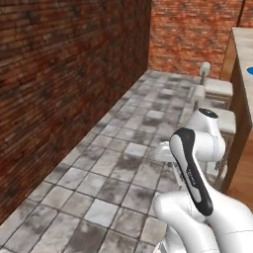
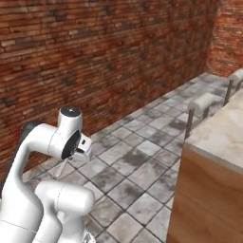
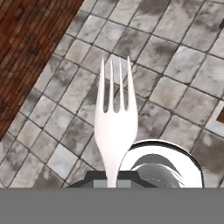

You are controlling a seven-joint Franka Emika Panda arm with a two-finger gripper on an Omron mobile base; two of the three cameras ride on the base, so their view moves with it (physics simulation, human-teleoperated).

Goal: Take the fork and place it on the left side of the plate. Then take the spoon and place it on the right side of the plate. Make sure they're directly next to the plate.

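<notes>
I have the fork [image 3: 114, 127] clamped in the fingers [image 3: 113, 178]: in the hand view its handle disappears between them at the bottom and the four tines stand up toward the tiled floor [image 3: 65, 92] beyond. So I judge the first step half done, fork picked up, not yet laid down. The arm [image 2: 52, 142] is tucked back over the base, with the hand out above open floor rather than over the counter [image 2: 218, 137].

A sliver of blue at the far right of the left base view, on the counter top, is probably the plate [image 1: 250, 70], but too little shows to be sure. I cannot see the spoon.

Next I need to bring the base or arm round to the counter, find the plate, and lower the fork flat, just beside its left rim.

The fork reads pale, smooth and slim, with a narrow waist below the head. The floor is mottled grey stone tile, the wall [image 2: 95, 57] rough red brick. The counter has a pale speckled top over plain wood sides, with padded stools [image 1: 217, 89] drawn up against it.
</notes>
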